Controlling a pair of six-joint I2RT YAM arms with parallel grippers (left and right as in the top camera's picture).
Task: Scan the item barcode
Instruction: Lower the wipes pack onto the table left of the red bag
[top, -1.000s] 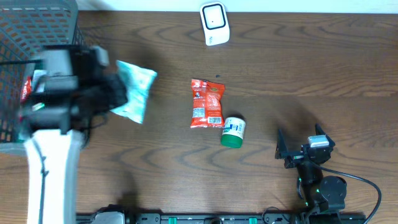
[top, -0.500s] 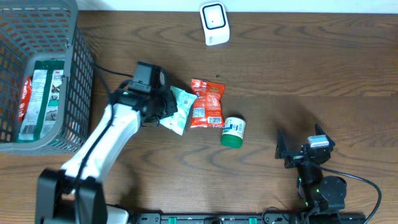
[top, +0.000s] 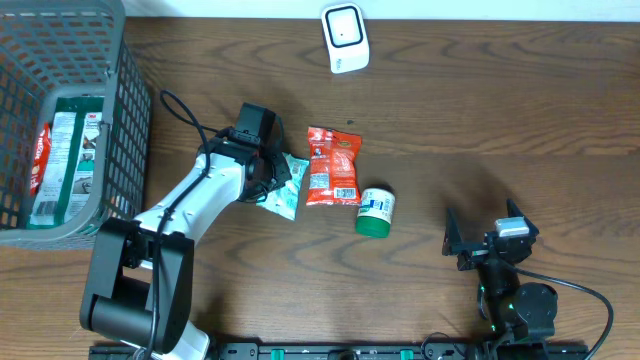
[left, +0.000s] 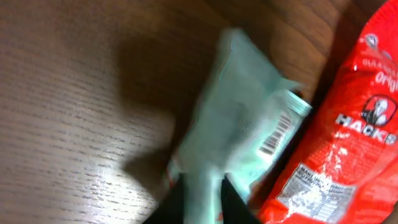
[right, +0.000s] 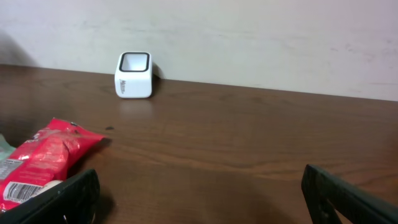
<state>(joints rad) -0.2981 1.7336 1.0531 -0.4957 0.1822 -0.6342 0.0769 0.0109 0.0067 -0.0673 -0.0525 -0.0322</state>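
three loose items lie on the table (top: 500, 120), so i judge the job only partly done. closest in, my left gripper (left: 200, 202) straddles the low end of the teal packet (left: 242, 124), a dark finger on each side. the blur hides whether i am pinching it or slack, so i cannot tell. the packet lies on the wood with its barcode (left: 275, 135) turned up, right against the red hacks pouch (left: 348, 143). just past the pouch is a green-capped jar (top: 376, 212). my right gripper (right: 202, 186) sits spread wide and empty at the near right. far back stands the white scanner (top: 344, 36), well apart from the packet, so i judge no scan is under way. the wire basket (top: 130, 110) at far left holds a few packs.
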